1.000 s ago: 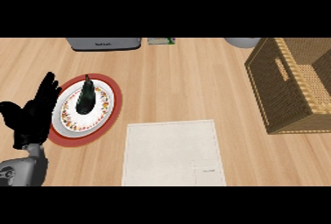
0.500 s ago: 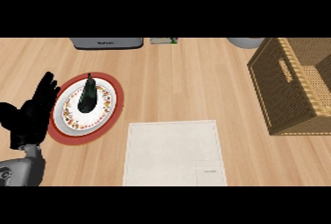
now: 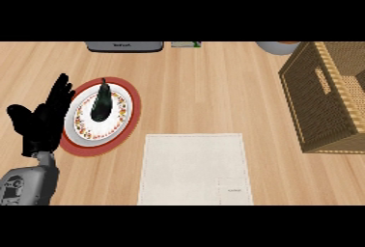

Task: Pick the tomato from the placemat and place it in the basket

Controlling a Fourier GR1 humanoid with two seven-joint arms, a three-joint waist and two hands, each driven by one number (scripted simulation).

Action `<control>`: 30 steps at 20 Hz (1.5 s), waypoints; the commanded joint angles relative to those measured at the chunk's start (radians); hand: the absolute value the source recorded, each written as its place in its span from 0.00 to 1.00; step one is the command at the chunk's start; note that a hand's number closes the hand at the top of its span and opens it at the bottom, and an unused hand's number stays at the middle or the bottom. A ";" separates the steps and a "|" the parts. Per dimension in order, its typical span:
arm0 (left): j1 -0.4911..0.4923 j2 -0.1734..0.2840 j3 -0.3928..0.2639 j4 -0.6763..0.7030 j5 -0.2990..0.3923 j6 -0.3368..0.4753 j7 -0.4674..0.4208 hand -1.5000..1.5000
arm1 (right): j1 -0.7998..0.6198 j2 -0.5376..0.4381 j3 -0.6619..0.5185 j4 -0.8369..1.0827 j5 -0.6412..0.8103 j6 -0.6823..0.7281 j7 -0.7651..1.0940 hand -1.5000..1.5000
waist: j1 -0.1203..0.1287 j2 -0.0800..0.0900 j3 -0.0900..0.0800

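Note:
A pale placemat (image 3: 194, 168) lies on the wooden counter at the lower middle, and nothing rests on it. No tomato shows anywhere in the head view. The wicker basket (image 3: 308, 103) stands at the right edge, partly cut off by the frame. My left hand (image 3: 43, 120) rests open at the left, fingers up, beside a plate. My right hand does not appear in the view.
A white plate with a red rim (image 3: 121, 118) left of the placemat carries a dark eggplant (image 3: 101, 103). A grey appliance (image 3: 125, 46), a small green item (image 3: 185, 45) and a grey bowl (image 3: 274, 47) line the far edge.
The whole scene has slid slightly to the right in the view. My left hand keeps its open pose.

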 commanded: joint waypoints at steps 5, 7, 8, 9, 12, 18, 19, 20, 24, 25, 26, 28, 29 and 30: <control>0.001 0.014 0.006 -0.003 0.013 -0.032 -0.003 0.50 | -0.392 -0.039 0.012 0.125 -0.043 -0.063 0.318 1.00 | 0.023 0.003 0.001; 0.028 -0.027 -0.022 -0.021 -0.017 0.006 -0.010 0.50 | -0.446 -0.058 -0.001 0.180 -0.025 -0.018 0.346 1.00 | 0.017 0.002 0.001; 0.019 0.024 0.028 -0.026 0.039 -0.047 0.018 0.50 | -0.464 -0.015 0.056 0.267 0.023 0.012 0.280 1.00 | 0.019 0.002 0.001; 0.022 -0.019 -0.015 -0.020 -0.004 -0.012 -0.001 0.50 | -0.520 0.017 0.133 0.260 0.065 -0.001 0.305 1.00 | 0.018 0.002 0.001; 0.019 -0.023 -0.006 -0.009 -0.005 -0.002 -0.015 0.50 | -0.578 0.008 0.170 0.337 0.146 0.015 0.349 1.00 | 0.018 0.001 0.001; -0.008 -0.006 0.000 -0.017 -0.007 -0.008 0.013 0.50 | -0.757 0.140 0.257 0.622 0.236 0.089 0.321 1.00 | 0.020 0.003 0.002; -0.067 -0.001 0.010 0.040 -0.003 -0.008 0.033 0.50 | -0.785 0.132 0.224 0.594 0.242 0.111 0.375 1.00 | 0.007 0.001 0.001; -0.047 -0.028 -0.014 0.027 -0.039 0.030 0.023 0.50 | -0.721 0.166 0.217 0.643 0.258 0.120 0.285 1.00 | 0.003 0.000 0.002; 0.007 0.021 0.023 -0.012 0.013 -0.043 0.015 0.50 | -0.835 0.231 0.226 0.804 0.315 0.181 0.276 1.00 | 0.010 -0.001 0.002; -0.019 -0.017 -0.007 0.018 -0.021 -0.005 0.005 0.50 | -0.857 0.254 0.202 0.830 0.324 0.210 0.261 1.00 | 0.005 -0.001 0.002; 0.002 -0.007 0.002 -0.060 -0.012 -0.002 0.044 0.50 | -0.850 0.224 0.138 0.858 0.279 0.260 0.235 1.00 | 0.004 -0.002 0.002; -0.002 -0.008 0.003 -0.042 -0.009 -0.011 0.034 0.50 | -0.944 0.240 0.149 0.994 0.313 0.316 0.197 1.00 | 0.010 0.000 0.002; -0.017 -0.023 0.005 -0.001 -0.012 0.003 0.015 0.50 | -0.907 0.258 0.118 0.965 0.276 0.333 0.202 1.00 | 0.002 -0.001 0.002; 0.022 -0.036 -0.021 -0.060 -0.032 0.015 0.036 0.50 | -0.959 0.263 0.109 0.978 0.251 0.357 0.232 1.00 | 0.007 -0.002 0.002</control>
